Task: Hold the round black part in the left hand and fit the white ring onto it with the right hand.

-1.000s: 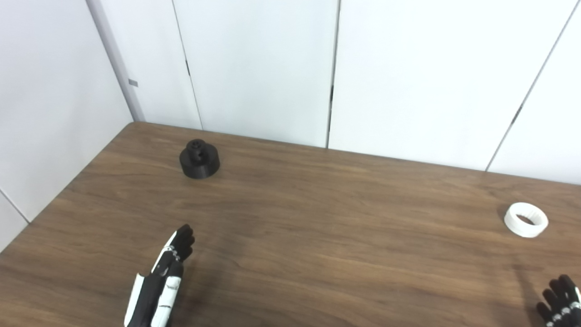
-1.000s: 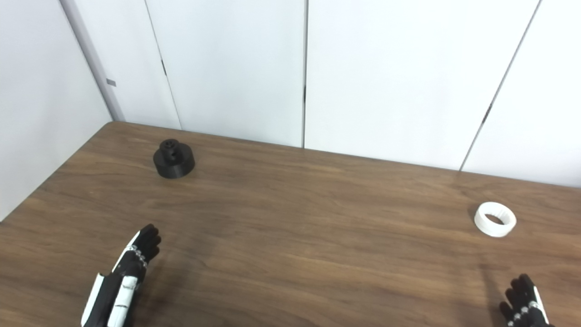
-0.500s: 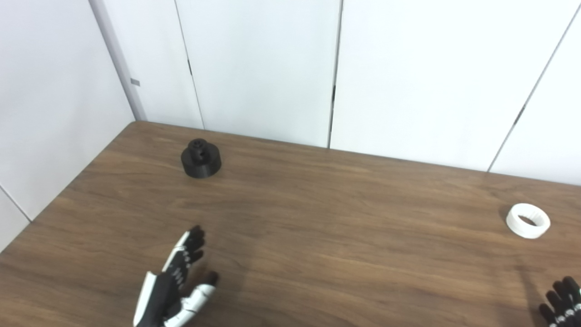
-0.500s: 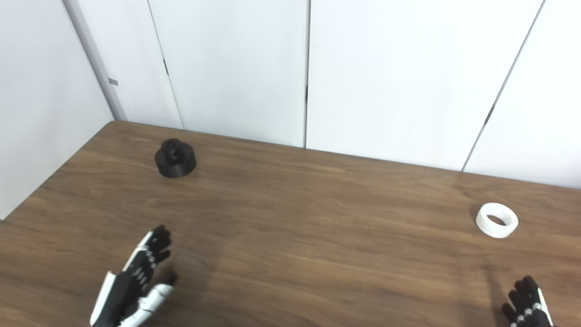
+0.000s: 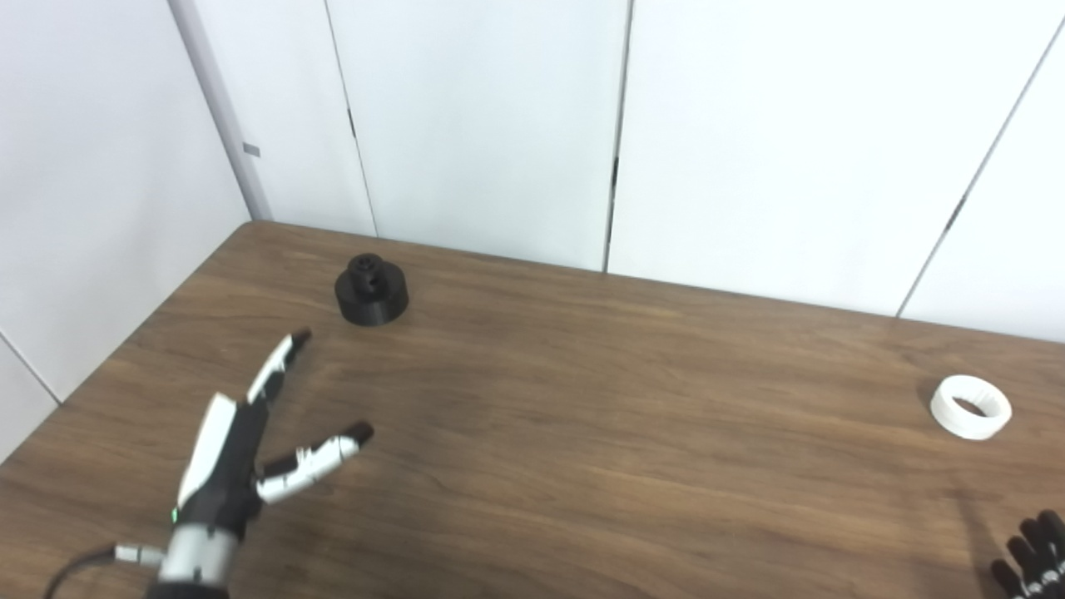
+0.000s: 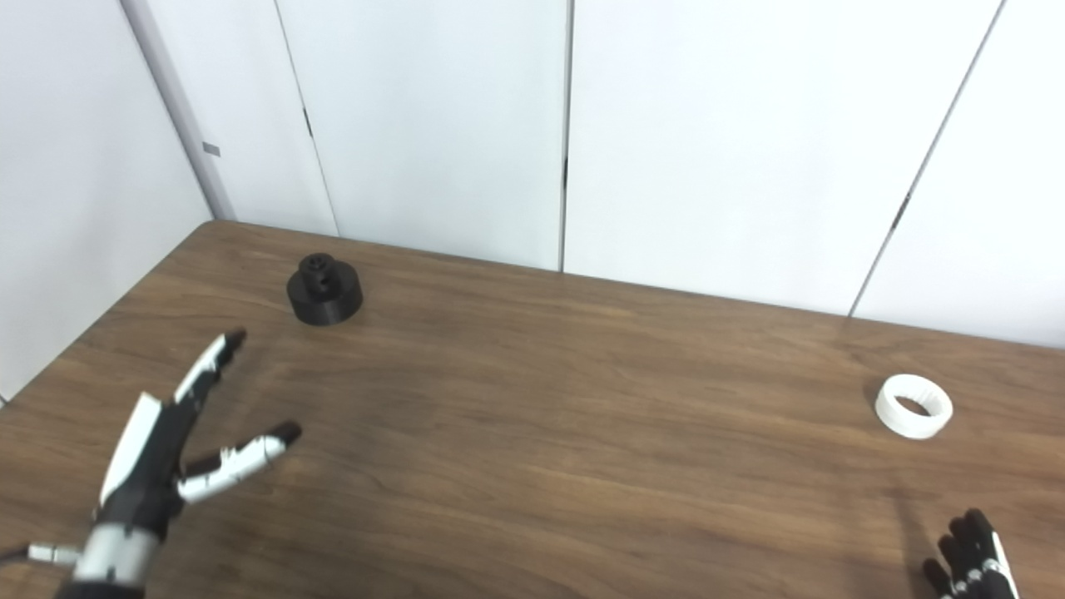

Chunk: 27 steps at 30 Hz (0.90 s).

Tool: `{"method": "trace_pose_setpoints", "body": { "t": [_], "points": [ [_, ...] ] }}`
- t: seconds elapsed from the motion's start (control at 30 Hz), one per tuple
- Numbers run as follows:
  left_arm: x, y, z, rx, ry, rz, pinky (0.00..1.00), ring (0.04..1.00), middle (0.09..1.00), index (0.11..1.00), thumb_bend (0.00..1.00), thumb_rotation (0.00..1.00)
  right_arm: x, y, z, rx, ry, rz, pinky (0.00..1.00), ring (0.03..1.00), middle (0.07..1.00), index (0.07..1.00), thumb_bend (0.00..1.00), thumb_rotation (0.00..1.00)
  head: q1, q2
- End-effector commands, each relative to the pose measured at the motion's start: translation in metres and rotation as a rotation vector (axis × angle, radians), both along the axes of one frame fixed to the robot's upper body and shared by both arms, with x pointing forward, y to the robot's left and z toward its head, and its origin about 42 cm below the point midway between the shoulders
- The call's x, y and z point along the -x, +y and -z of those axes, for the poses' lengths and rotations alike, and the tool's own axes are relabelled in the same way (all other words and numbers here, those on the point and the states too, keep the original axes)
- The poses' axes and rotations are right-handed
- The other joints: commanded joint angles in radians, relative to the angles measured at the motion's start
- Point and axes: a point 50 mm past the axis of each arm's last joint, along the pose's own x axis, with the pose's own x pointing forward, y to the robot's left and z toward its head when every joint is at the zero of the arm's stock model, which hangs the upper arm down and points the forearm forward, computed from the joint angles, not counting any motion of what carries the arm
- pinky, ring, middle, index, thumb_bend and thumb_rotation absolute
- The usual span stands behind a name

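The round black part (image 5: 371, 290) stands upright on the wooden table (image 5: 582, 399) at the far left, also in the right eye view (image 6: 324, 290). The white ring (image 5: 970, 407) lies flat near the right edge. My left hand (image 5: 250, 441) is open and empty, fingers and thumb spread, raised over the table's near left and well short of the black part. My right hand (image 5: 1030, 564) is at the bottom right corner, near side of the ring; only its fingertips show, held apart.
White wall panels (image 5: 499, 125) stand right behind the table's far edge and along its left side. The table's left edge runs close to my left hand.
My left hand has risen and reached forward to the left, toward the black part, with its thumb and fingers spread wide. My right hand has stayed in place. The camera has shifted a little.
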Motion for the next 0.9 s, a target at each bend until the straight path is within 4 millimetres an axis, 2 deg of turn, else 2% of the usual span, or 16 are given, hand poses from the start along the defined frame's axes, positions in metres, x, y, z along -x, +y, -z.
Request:
{"method": "trace_pose_setpoints", "body": {
  "t": [0.0,0.13,0.23,0.37,0.43,0.67,0.87],
  "points": [
    [-0.01,0.01,-0.018,-0.063,-0.026,-0.009,0.91,0.971,0.979,0.965,0.95,0.41,-0.005,0.0,-0.006,0.012,-0.035,-0.001,1.0,1.0,1.0,1.0,0.69,1.0,0.0,0.0],
    [-0.024,0.024,-0.026,-0.114,-0.016,-0.031,0.86,0.943,0.969,0.965,0.98,0.42,-0.006,0.002,-0.006,0.001,-0.034,0.003,1.0,1.0,1.0,1.0,0.7,1.0,-0.003,0.0],
    [-0.035,0.034,-0.028,-0.15,-0.01,-0.037,0.92,0.981,0.989,0.975,0.97,0.43,-0.006,0.003,-0.006,0.0,-0.037,0.004,1.0,1.0,1.0,1.0,0.69,1.0,-0.009,0.002],
    [-0.052,0.048,-0.03,-0.211,0.017,-0.068,0.96,0.998,0.998,0.978,0.96,0.43,-0.006,0.004,-0.007,0.005,-0.04,0.006,1.0,1.0,1.0,1.0,0.69,1.0,-0.019,0.009],
    [-0.063,0.056,-0.028,-0.23,0.028,-0.084,0.99,1.0,1.0,0.973,0.96,0.45,-0.006,0.004,-0.008,0.007,-0.039,0.007,1.0,1.0,1.0,1.0,0.66,1.0,-0.019,0.014],
    [-0.106,0.082,-0.023,-0.341,0.056,-0.151,1.0,1.0,0.983,0.937,1.0,0.53,-0.005,0.004,-0.01,0.005,-0.034,0.009,1.0,1.0,1.0,1.0,0.68,1.0,-0.02,0.016],
    [-0.142,0.1,-0.018,-0.406,0.064,-0.179,1.0,1.0,0.981,0.909,1.0,0.49,-0.005,0.003,-0.009,0.001,-0.036,0.006,1.0,1.0,1.0,0.997,0.67,1.0,-0.021,0.016]
  ]
}}
